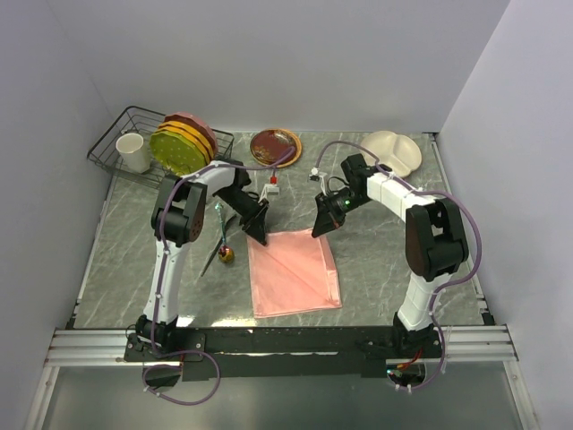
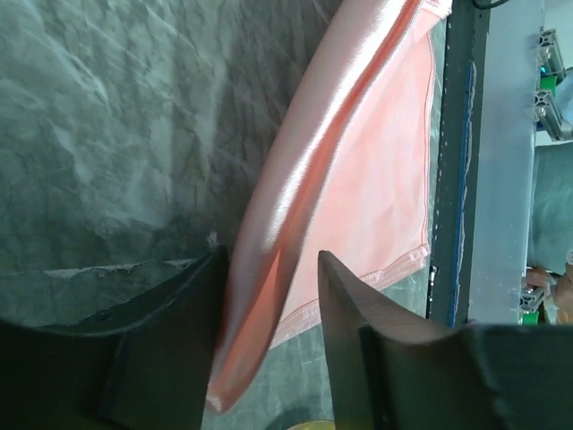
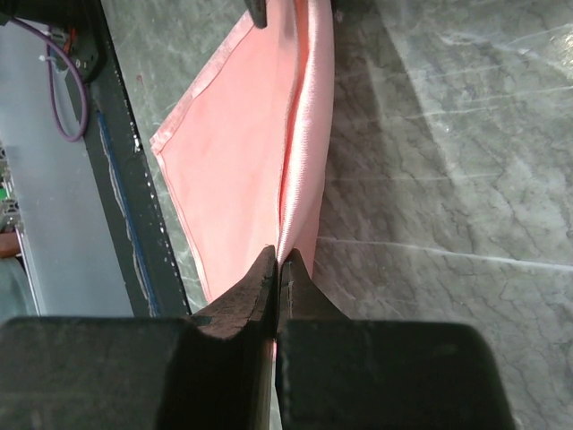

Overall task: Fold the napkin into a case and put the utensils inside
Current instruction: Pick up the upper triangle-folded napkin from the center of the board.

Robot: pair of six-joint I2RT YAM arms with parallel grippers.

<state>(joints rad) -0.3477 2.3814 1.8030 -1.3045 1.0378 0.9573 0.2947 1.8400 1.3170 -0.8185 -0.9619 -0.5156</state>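
Observation:
The salmon-pink napkin (image 1: 294, 271) lies on the marble table, folded over, with its far edge lifted. My right gripper (image 1: 320, 228) is shut on the far right corner of that edge; the right wrist view shows the jaws (image 3: 280, 262) pressed together on the cloth fold (image 3: 304, 152). My left gripper (image 1: 260, 235) is at the far left corner. Its jaws (image 2: 269, 278) stand apart, with the raised fold (image 2: 295, 179) running between them, not pinched. The utensils (image 1: 220, 247), a gold-headed spoon with a teal handle and a long dark utensil, lie just left of the napkin.
A wire dish rack (image 1: 116, 157) at the back left holds coloured plates (image 1: 182, 143) and a white cup (image 1: 133, 152). A brown plate (image 1: 275, 146) and a white dish (image 1: 394, 150) sit at the back. The small white and red object (image 1: 271, 186) between the arms is the left gripper's camera mount.

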